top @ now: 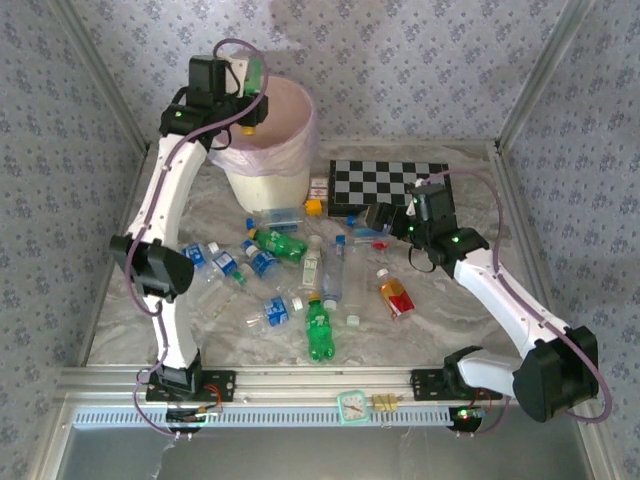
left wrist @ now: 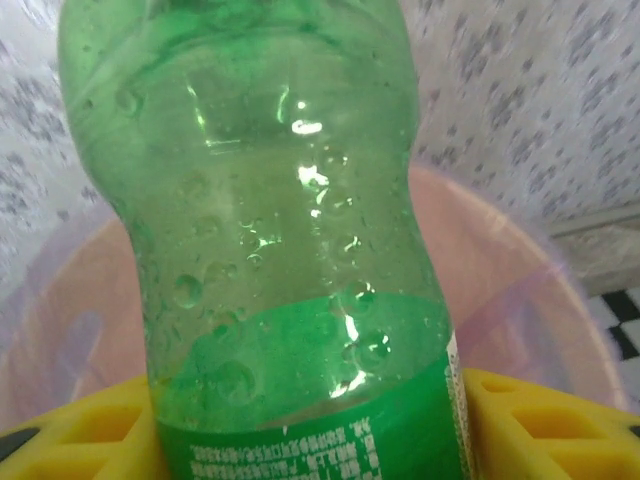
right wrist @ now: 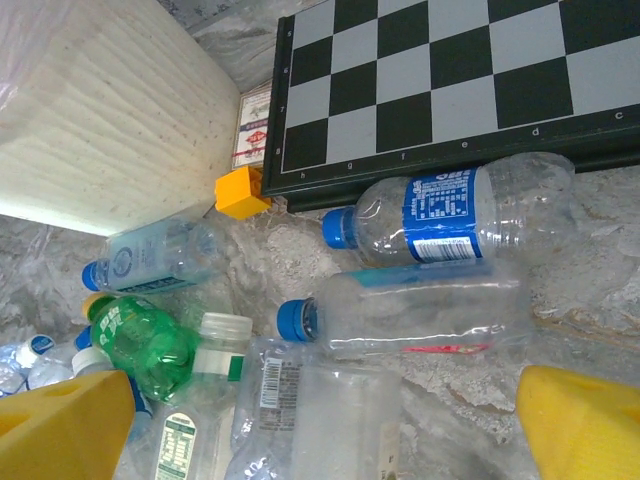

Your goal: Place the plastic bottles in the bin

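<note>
Bottle (left wrist: 290, 250) ends cropped, apparently above bin (left wrist: 540, 300).

The bin (top: 265, 185) was set at the far left of the table (top: 450, 320), the chessboard (top: 385, 182) was laid to its right, loose bottles (top: 318, 330) were scattered before both, and one bottle (left wrist: 280, 250) was held above the bin.

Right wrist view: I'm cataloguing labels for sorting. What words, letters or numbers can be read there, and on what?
"h g f e d c": letters along the edge of the chessboard.
Blue label on the clear bottle beside the board: print too blurred to read.
Print on the red-white box: too blurred to read.
Barcode label on the nearest clear bottle: too small to read.
</note>
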Controlling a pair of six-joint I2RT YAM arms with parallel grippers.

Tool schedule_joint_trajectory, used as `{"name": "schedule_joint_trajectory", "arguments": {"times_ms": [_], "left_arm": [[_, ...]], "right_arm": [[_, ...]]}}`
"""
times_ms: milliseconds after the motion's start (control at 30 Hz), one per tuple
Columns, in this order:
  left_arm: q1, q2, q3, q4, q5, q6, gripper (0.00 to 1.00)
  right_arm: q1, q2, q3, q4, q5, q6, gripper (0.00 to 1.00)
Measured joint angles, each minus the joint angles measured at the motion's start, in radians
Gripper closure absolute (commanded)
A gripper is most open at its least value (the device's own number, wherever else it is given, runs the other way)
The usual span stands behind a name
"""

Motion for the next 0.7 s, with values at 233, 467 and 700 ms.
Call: {"name": "schedule_joint_trajectory", "arguments": {"times_ms": [233,467,700], "left_arm": [[0.000,0.121,0.113,-0.132,-0.030,-0.001,0.41],[0.000,0.138,0.129,-0.171,-0.050,0.000,0.17],[-0.005,0.132,0.137,-0.161,-0.051,-0.016,0.10]], "right_arm": [[0.006,-0.012,0.000,-0.014,0.032,-0.001,0.00],[0.006,-0.018,0.000,-0.027,0.047,-0.001,0.00],[0.008,-0.016,0.000,-0.037,0.052,-0.005,0.00]]}}
